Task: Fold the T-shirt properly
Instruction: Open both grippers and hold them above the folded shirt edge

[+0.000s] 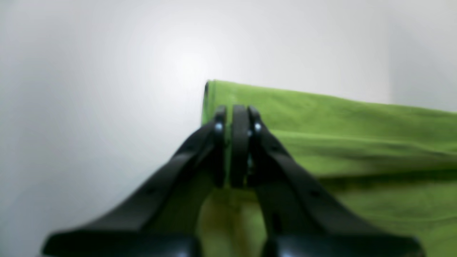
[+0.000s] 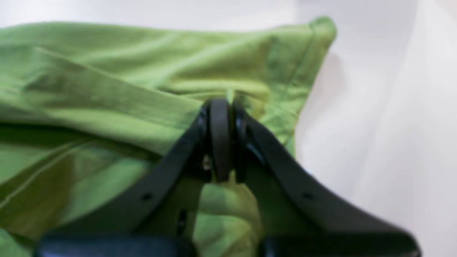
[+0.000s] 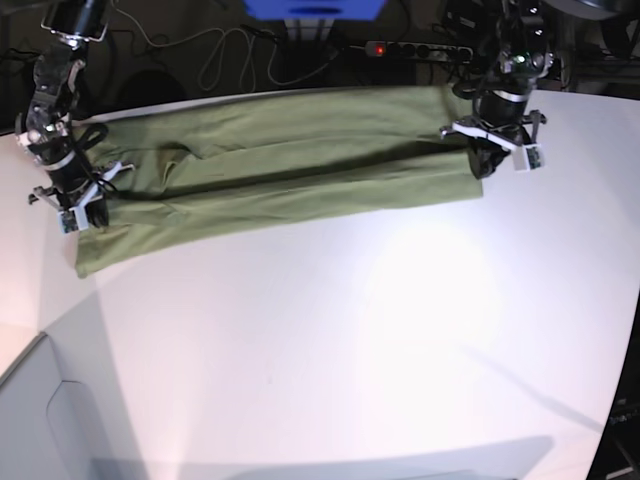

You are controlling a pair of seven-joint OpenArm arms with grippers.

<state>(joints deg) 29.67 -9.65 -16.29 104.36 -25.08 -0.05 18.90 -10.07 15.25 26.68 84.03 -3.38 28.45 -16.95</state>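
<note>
One T-shirt (image 3: 280, 175) lies in a long folded band across the far side of my white counter (image 3: 350, 340). My two hands work its ends: my left hand (image 1: 237, 117) is pinched on one end, my right hand (image 2: 221, 107) pinched on the other.

Readable text: none in any of the three views.
Olive-green short-sleeved T-shirt (image 3: 290, 170): plain cloth, no print, logo or legible label showing.
Black power strip with a red switch light (image 3: 405, 48): no marking can be made out; too small and dark.
Blue box-shaped object at the top edge (image 3: 315, 8): no lettering shows on its face.
White table surface (image 3: 350, 340): no marks, numbers or signs.
Wrist views: blurred, with only green fabric and black gripper parts, no writing.
</note>
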